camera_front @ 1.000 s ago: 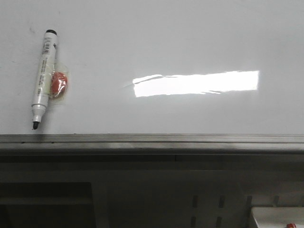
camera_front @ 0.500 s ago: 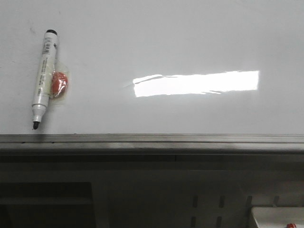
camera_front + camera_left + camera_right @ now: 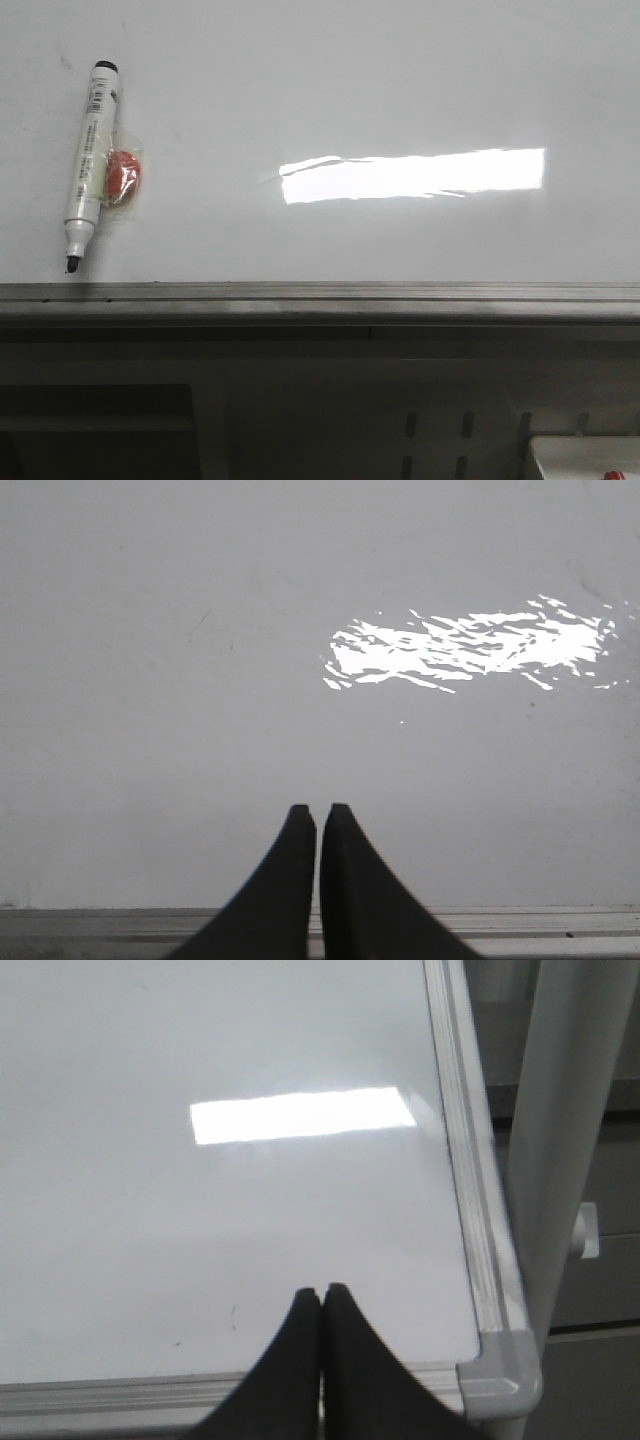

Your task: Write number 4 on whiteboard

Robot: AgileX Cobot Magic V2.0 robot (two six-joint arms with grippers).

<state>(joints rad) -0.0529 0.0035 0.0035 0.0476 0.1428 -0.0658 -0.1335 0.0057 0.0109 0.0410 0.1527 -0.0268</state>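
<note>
You had the whiteboard [image 3: 330, 90] standing upright, its grey metal frame [image 3: 320, 295] running along the bottom edge. No number 4 was on it; the surface showed only faint smudges and a bright rectangular glare [image 3: 412, 175] right of the middle. A white marker [image 3: 88, 160] sat uncapped near the board's left side, its black tip toward the bottom edge, and a small orange-red piece [image 3: 122, 178] in clear tape touched its right side.

Set against the front views from a second and half a second before, the marker and the orange-red piece sat a touch further left and higher in the picture; the glare and the frame were where they had been.

Your left gripper [image 3: 317, 812] hung in front of bare board close to the bottom frame, fingers pressed together with only a thin slit between them, holding nothing. Your right gripper [image 3: 321, 1290] hung near the board's bottom right corner [image 3: 500, 1370], fingers likewise pressed together and empty.
</note>
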